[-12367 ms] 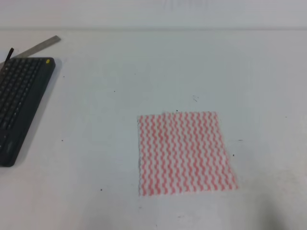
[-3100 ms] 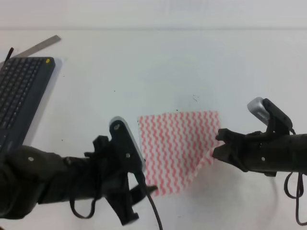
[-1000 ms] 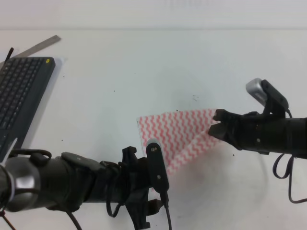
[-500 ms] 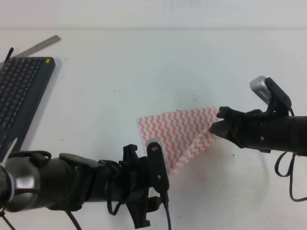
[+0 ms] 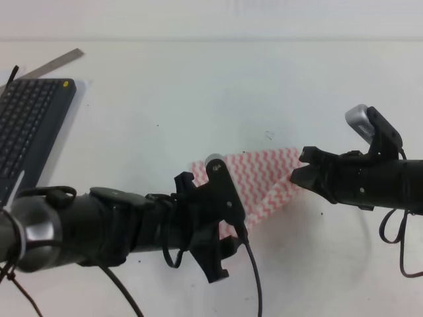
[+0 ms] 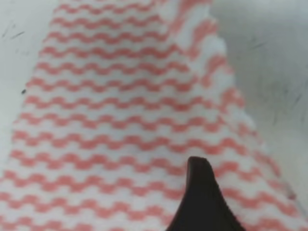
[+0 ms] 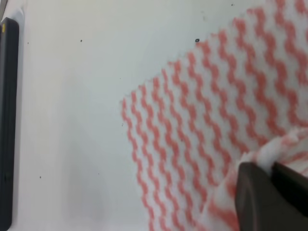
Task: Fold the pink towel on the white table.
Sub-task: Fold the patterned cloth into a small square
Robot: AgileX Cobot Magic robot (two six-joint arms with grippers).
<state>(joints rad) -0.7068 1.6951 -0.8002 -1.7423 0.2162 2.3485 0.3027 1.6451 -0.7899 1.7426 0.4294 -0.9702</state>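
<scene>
The pink towel (image 5: 264, 173) lies right of centre on the white table (image 5: 198, 86), its near part lifted and bunched. My left gripper (image 5: 236, 221) is at the towel's near left edge. In the left wrist view a single dark fingertip (image 6: 202, 192) rests against the striped towel (image 6: 120, 96), so the left gripper looks shut on the cloth. My right gripper (image 5: 299, 173) pinches the towel's right edge. In the right wrist view its fingers (image 7: 262, 175) are closed on a bunched fold of the towel (image 7: 202, 110). The left arm hides the towel's near left corner.
A black keyboard (image 5: 26, 142) lies at the table's left edge and shows again as a dark strip (image 7: 7, 120) in the right wrist view. A grey metal ruler (image 5: 56, 63) sits behind it. Small dark specks dot the tabletop.
My left arm has moved up and away from the near edge, carrying the towel's near side over the rest of the cloth. The right gripper has stayed almost still.
</scene>
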